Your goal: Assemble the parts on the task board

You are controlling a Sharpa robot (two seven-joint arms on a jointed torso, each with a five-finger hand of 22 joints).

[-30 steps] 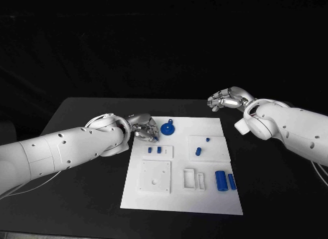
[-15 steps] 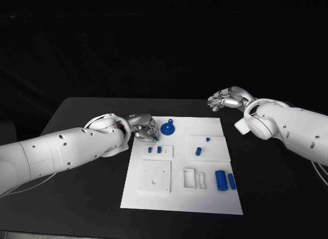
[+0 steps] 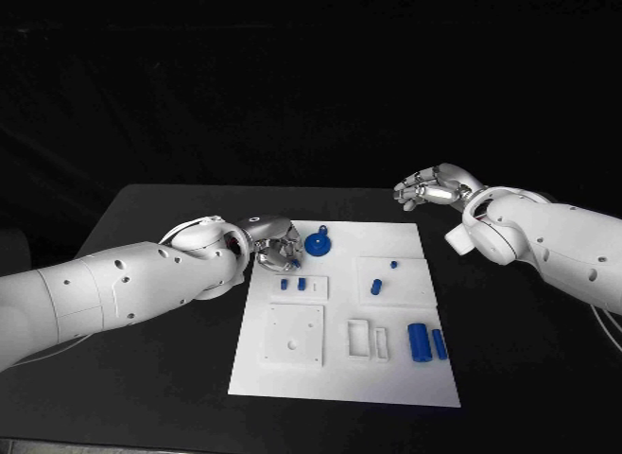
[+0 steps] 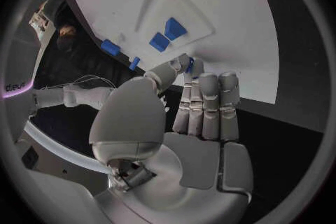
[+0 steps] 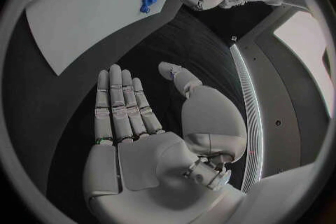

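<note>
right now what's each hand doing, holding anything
left hand: pinching a small blue part at its fingertips.
right hand: open, flat, holding nothing.

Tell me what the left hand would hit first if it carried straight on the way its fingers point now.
Probably the two small blue parts in the shallow recess of the task board. In the left wrist view the left hand points its fingers across the board's edge toward them. Its height above the board is unclear, so it might pass over them.
</note>
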